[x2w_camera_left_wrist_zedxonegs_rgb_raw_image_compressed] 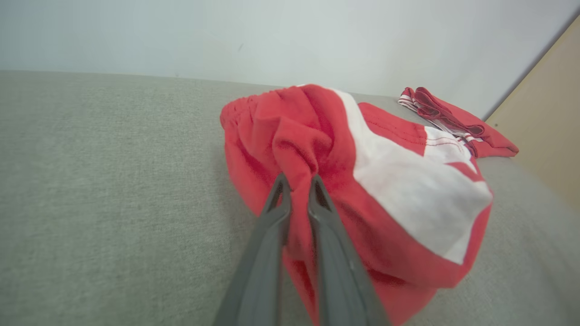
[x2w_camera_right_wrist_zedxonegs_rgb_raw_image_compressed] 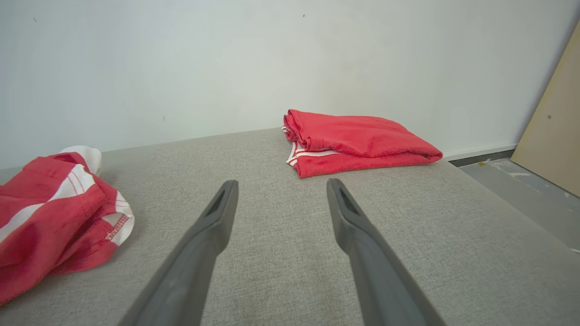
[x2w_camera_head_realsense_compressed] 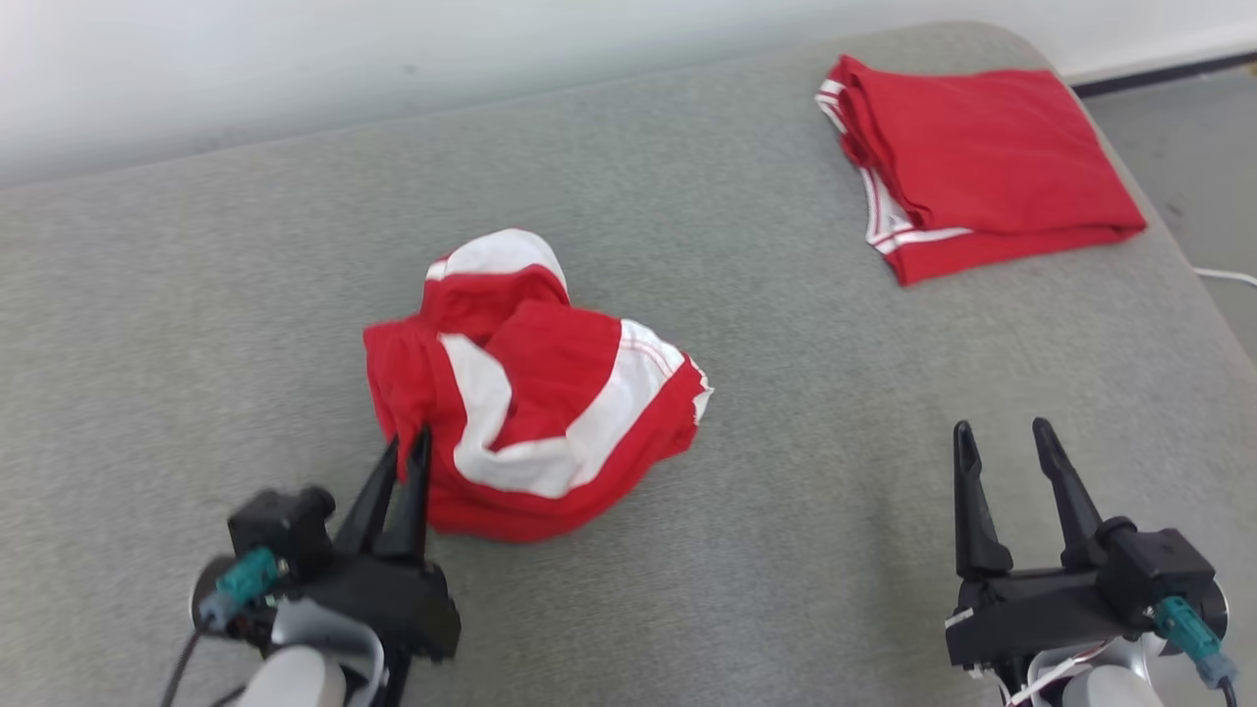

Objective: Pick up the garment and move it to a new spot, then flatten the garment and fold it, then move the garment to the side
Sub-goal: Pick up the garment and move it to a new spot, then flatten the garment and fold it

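Head view, and here's the crumpled red-and-white garment, heaped near the middle of the grey padded table. The left gripper is right in at its near-left edge, pinched tight on a fold of red cloth. From the left wrist view you can see that fold squeezed between the two dark fingers, fabric bunching up above the tips. Over on the other side, the right gripper sits over bare table, jaws spread wide with nothing in them, well apart from the heap. A folded red garment lies neat and flat at the far right corner.
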Motion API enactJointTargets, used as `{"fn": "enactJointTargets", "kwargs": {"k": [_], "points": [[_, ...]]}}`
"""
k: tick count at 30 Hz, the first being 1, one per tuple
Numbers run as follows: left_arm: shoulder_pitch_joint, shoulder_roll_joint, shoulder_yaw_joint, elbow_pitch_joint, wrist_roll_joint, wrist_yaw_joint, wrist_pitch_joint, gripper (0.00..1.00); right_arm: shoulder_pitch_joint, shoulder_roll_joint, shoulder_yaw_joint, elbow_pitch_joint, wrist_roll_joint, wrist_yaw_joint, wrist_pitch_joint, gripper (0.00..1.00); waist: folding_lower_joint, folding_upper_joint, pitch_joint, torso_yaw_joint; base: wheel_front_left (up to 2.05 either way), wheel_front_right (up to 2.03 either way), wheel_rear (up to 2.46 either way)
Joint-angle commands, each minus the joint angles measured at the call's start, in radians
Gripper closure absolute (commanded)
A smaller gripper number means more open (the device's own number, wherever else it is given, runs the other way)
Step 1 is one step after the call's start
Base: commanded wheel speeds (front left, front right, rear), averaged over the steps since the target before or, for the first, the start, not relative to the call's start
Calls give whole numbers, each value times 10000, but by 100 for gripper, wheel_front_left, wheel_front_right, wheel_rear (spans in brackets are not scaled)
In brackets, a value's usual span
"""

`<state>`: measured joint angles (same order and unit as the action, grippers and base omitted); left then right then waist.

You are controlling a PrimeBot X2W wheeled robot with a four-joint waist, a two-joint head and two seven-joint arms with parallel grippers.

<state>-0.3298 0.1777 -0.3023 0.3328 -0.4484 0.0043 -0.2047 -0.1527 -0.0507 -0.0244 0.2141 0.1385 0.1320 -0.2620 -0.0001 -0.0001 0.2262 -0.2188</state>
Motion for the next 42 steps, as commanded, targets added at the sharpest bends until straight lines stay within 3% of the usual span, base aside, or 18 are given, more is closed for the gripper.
{"fn": "enactJointTargets", "kwargs": {"k": [1, 2, 3, 13, 25, 42], "points": [[184, 7, 5, -46, -50, 34, -111, 70, 146, 4, 24, 31, -66, -30, -32, 0, 1, 1, -228, 358, 0, 0, 0], [301, 7, -28, -64, 15, 44, -181, 13, 166, 4, 25, 48, -95, -30, -25, 0, 1, 1, -285, 452, 0, 0, 0], [389, 0, -20, -94, 53, 69, -248, 0, 189, 4, 50, 67, -101, -30, -23, 0, 1, 1, -348, 538, 0, 0, 0], [833, 303, 353, -854, 587, 277, -585, 0, 457, -130, 171, 86, -176, -30, 21, 0, 1, 1, -1102, 1267, 0, 0, 0], [2185, 944, 1538, -2180, 1001, 451, -599, 0, 796, -227, 340, -186, -64, -30, 253, 0, 1, 1, -1525, 1724, 0, 0, 0], [3808, 469, 2886, -2874, 1396, 147, -594, 0, 1373, -241, 461, -309, 124, -30, 509, 0, 1, 1, -1663, 2144, 0, 0, 0]]}}
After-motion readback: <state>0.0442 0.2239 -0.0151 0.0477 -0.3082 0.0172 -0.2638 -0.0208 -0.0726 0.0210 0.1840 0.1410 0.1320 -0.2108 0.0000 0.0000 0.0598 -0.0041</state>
